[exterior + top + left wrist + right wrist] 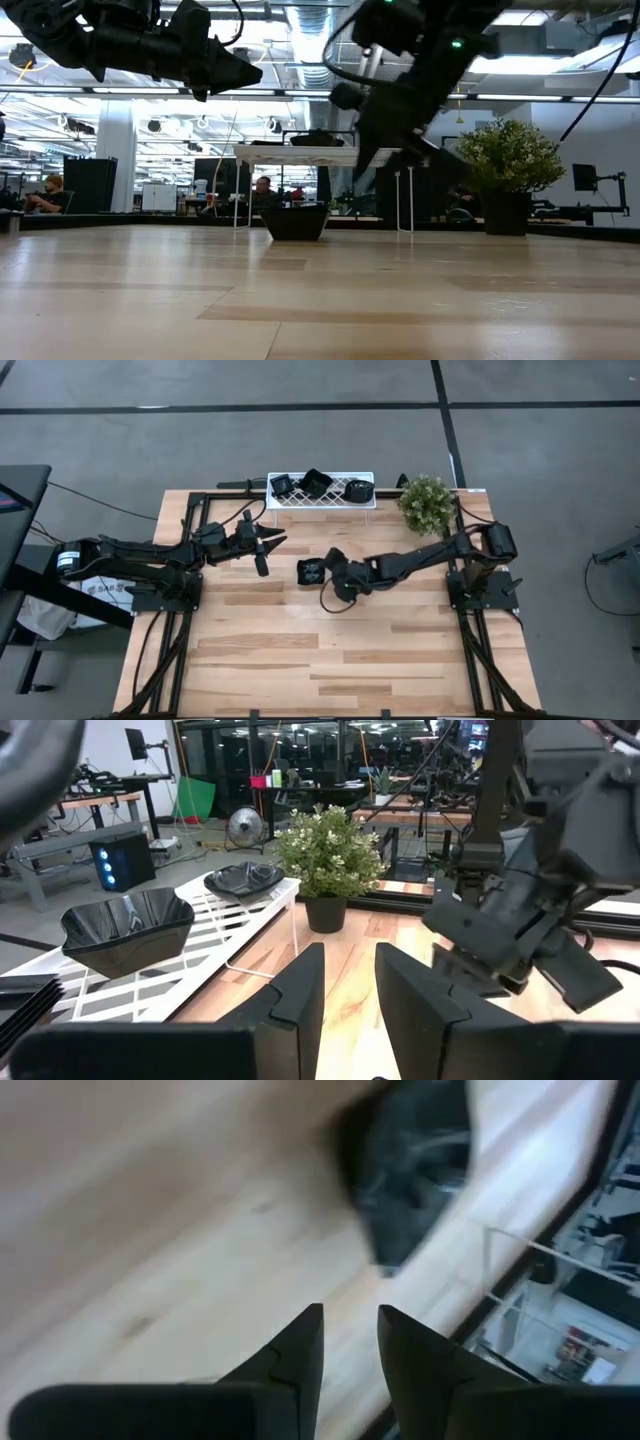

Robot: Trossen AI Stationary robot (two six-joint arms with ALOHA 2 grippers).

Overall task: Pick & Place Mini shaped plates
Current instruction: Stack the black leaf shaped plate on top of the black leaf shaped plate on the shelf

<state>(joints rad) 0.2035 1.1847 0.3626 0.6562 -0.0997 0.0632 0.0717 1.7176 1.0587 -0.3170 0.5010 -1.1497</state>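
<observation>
While the left gripper (268,547) hung above the table's left part, its fingers (300,990) a narrow gap apart and empty, the loose mini plate (310,571) sat on the wooden table (330,660) near the middle. It lay just to the left of the right gripper (335,568), the nearer of the two, whose fingers (300,1342) also stood narrowly parted, holding nothing. Three more plates rested on the white rack (322,499) at the far edge.

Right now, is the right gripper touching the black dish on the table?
Apart. The right wrist view shows bare wood between the right gripper and the black dish; nothing sits between its fingers.
</observation>
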